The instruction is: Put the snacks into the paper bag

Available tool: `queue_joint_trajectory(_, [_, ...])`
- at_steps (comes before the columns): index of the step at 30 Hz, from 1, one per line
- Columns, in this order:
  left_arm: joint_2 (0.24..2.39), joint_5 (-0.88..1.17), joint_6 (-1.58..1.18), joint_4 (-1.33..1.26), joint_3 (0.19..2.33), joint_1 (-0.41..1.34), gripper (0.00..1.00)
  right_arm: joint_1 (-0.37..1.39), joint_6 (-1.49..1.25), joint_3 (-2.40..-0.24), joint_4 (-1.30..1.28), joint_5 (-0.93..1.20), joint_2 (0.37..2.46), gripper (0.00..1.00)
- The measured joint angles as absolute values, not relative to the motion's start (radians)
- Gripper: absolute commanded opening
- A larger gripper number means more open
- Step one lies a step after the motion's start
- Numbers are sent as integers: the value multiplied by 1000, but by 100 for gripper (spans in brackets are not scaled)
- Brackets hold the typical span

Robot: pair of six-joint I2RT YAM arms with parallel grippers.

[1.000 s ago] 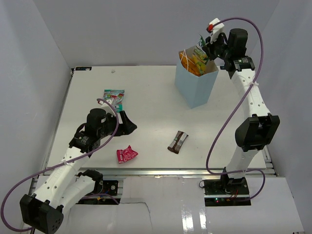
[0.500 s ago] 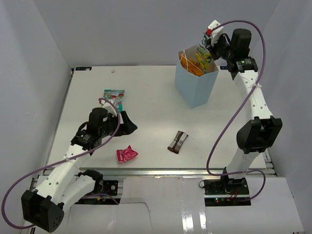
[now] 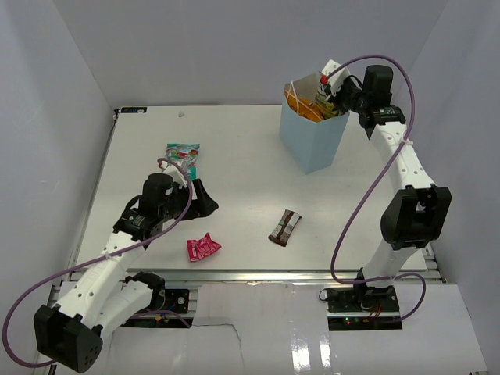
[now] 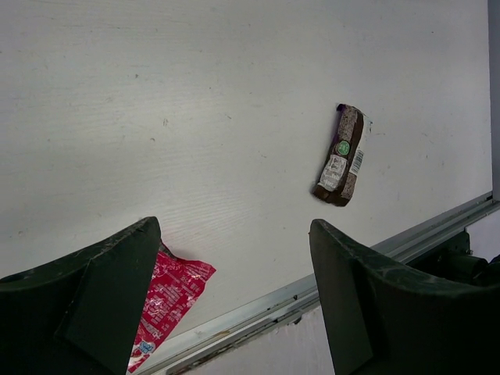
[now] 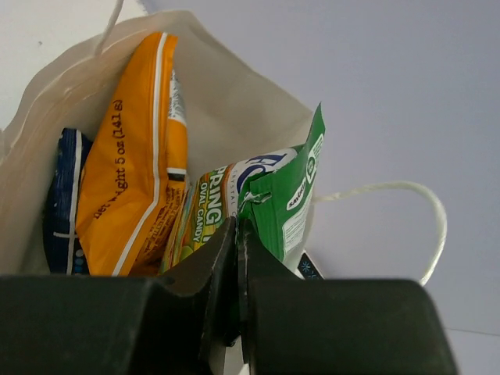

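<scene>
The light-blue paper bag stands upright at the far right. My right gripper is at its mouth, shut on the yellow-green packet, which hangs partly inside the bag. My right gripper's jaws are pressed together on the packet's edge. The orange chip bag and the blue-white pack lie inside. My left gripper is open and empty, well above the table. The pink packet shows by its left finger. The dark brown bar lies ahead of it. The teal-green-red pouch lies left of centre.
The table's metal front edge runs just beyond my left gripper. The bag's white cord handle loops out to the right. Grey walls close in the table on three sides.
My right gripper has moved down and left, lowering the yellow-green packet from above the bag into its mouth. The left arm has barely moved.
</scene>
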State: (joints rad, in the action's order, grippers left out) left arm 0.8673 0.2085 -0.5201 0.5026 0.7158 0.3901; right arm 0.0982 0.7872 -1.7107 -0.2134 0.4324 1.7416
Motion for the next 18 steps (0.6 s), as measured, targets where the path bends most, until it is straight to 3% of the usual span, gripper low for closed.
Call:
queue_joint_trajectory(8, [860,197,-524,524,716,390,89,98,853,-1672,-268,506,1742,19])
queue_joint_trajectory(11, [860,197,-526,526,716,390,91,98,848,-1658,-297,522,1742,37])
queue_joint_trajectory(12, [860,196,-529,528,716,390,92,98,843,-1657,-301,526,1742,48])
queue_joint_trajectory(18, [870,168,-562,582,716,390,94,81,743,-1682,-317,560,1741,76])
